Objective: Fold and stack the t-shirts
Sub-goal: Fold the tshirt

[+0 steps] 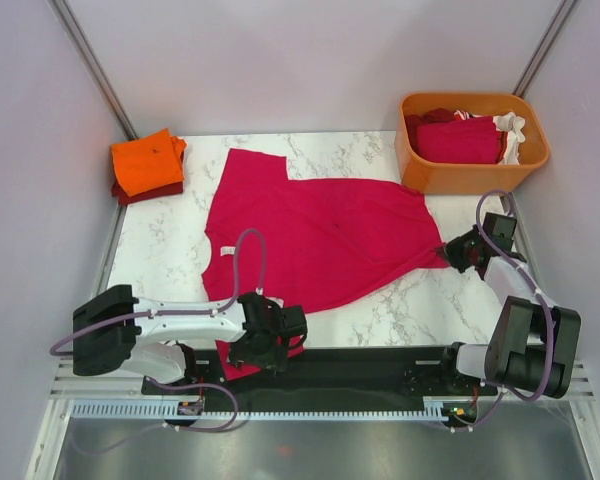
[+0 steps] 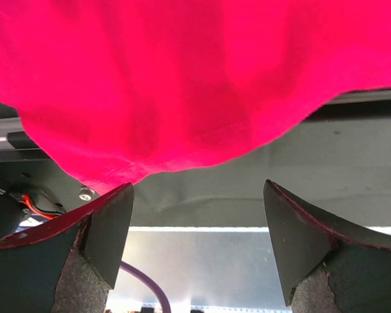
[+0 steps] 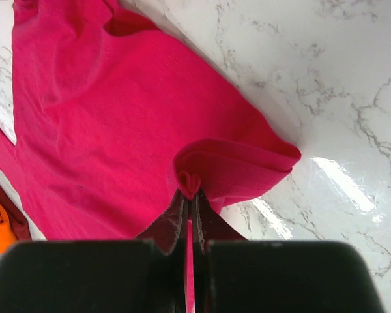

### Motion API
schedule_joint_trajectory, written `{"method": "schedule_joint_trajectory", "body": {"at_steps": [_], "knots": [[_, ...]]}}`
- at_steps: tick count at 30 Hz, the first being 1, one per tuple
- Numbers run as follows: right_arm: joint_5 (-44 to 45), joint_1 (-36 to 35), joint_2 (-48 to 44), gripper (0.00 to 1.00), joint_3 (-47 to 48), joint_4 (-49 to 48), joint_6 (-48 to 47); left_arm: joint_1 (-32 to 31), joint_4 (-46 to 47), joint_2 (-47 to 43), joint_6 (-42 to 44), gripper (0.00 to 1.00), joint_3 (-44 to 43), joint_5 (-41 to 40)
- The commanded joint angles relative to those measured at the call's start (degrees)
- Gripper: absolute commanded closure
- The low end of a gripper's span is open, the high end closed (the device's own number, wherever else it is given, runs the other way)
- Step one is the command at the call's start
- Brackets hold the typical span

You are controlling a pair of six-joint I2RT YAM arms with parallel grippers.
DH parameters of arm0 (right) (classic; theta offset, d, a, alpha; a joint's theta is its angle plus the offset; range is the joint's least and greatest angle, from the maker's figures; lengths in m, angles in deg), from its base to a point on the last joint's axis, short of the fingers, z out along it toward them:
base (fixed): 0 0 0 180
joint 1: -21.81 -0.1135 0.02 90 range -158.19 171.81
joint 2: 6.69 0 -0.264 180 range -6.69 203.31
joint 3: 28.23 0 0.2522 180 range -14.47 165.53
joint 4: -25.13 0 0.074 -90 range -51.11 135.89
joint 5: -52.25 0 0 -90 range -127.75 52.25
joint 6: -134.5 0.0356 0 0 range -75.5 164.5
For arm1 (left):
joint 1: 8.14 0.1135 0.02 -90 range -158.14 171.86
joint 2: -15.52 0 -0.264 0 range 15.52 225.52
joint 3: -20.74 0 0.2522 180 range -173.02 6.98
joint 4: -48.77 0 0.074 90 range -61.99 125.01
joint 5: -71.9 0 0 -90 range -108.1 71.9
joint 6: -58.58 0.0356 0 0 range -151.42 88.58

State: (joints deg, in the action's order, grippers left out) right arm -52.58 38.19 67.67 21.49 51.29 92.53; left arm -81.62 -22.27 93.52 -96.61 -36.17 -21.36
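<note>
A bright crimson-pink t-shirt (image 1: 315, 240) lies spread across the marble table, its near-left corner hanging over the front edge. My left gripper (image 1: 270, 335) hovers at that hanging corner. In the left wrist view its jaws (image 2: 199, 189) stand open, and the cloth (image 2: 182, 78) hangs just beyond the fingertips, not between them. My right gripper (image 1: 458, 250) is at the shirt's right corner. The right wrist view shows it (image 3: 190, 195) shut on a small pinched fold of the pink cloth (image 3: 117, 130). A folded orange t-shirt (image 1: 147, 160) rests on a folded dark red one at the back left.
An orange plastic tub (image 1: 470, 178) at the back right holds dark red cloth (image 1: 458, 140) and white cloth (image 1: 510, 128). A black rail (image 1: 360, 365) runs along the table's front edge between the arm bases. Grey walls close in the table on three sides.
</note>
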Motion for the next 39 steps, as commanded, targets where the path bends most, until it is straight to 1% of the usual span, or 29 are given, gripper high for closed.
{"method": "schedule_joint_trajectory", "body": {"at_steps": [1,3,6,9,14,17,18,20,21,23,24,25,27,28,30,33,36,37,38,39], "knots": [[-1.96,0.32,-0.10,1.00,-0.63,-2.82,-0.30,-0.53,-1.96,-0.65,-3.37,0.12,-0.35,-5.16],[-2.22,0.23,-0.19,1.00,-0.98,-3.17,-0.48,-0.62,-1.88,-1.27,-2.14,0.12,-0.87,-8.40],[-2.48,0.32,-0.10,1.00,-1.16,-3.18,-0.66,-0.62,-1.79,-2.23,0.23,0.12,-1.14,-11.05],[-2.57,0.32,0.07,1.00,-1.16,-3.09,-0.92,-0.62,-0.82,-1.71,0.85,0.11,0.96,-10.10],[-2.13,0.32,0.16,1.00,-1.25,-3.18,-1.27,-0.62,3.56,-1.53,0.06,0.18,6.24,-7.19],[-2.05,0.32,0.43,1.00,-1.07,-3.26,-1.45,-0.62,4.63,-2.24,-0.55,0.26,7.73,-7.19],[-2.13,0.23,0.51,1.00,-1.07,-3.18,-1.54,-0.62,4.72,-2.06,-0.64,0.35,8.17,-7.45],[-2.05,0.32,0.43,1.00,-0.99,-3.18,-1.80,-0.62,5.16,-1.80,-0.64,0.44,8.70,-7.80],[-2.05,0.32,0.34,1.00,-0.90,-3.09,-1.80,-0.62,5.24,-1.45,-0.64,0.57,8.62,-8.15],[-1.78,0.32,0.16,1.00,-0.90,-3.09,-1.89,-0.71,5.33,-1.36,-0.55,0.67,8.35,-8.42],[-1.69,0.32,0.08,1.00,-0.98,-3.00,-1.98,-0.62,5.25,-1.27,-0.47,0.77,8.26,-8.60],[-1.61,0.23,0.08,1.00,-0.99,-2.91,-2.06,-0.62,5.33,-1.27,-0.29,0.80,8.26,-8.68],[-1.60,0.32,0.08,1.00,-1.07,-2.91,-2.41,-0.62,5.07,-1.53,0.15,0.93,8.26,-8.86],[-1.69,0.32,-0.01,1.00,-1.07,-2.82,-2.59,-0.62,4.90,-1.71,0.32,0.97,8.26,-8.86],[-2.30,0.32,-0.19,1.00,-1.33,-2.39,-2.85,-0.62,4.11,-3.20,0.50,0.98,7.74,-8.69],[-2.75,0.32,-1.85,1.00,-1.95,-1.25,-3.12,-0.62,-0.10,-7.49,0.15,0.98,5.55,-8.60],[-3.54,0.32,-5.54,1.00,-2.83,1.03,-3.64,-0.62,-5.55,-12.94,-0.46,0.98,1.95,-8.25],[-4.32,0.32,-8.07,1.00,-3.27,1.83,-3.65,-0.62,-7.39,-14.09,-0.73,0.98,-0.33,-8.33],[-4.59,0.23,-9.49,1.00,-3.62,2.62,-3.65,-0.62,-10.89,-15.23,-0.99,0.98,-1.65,-8.33],[-4.85,0.32,-10.90,1.00,-4.40,4.89,-3.82,-0.62,-10.93,-17.07,-1.25,0.98,-3.06,-8.51]]}}
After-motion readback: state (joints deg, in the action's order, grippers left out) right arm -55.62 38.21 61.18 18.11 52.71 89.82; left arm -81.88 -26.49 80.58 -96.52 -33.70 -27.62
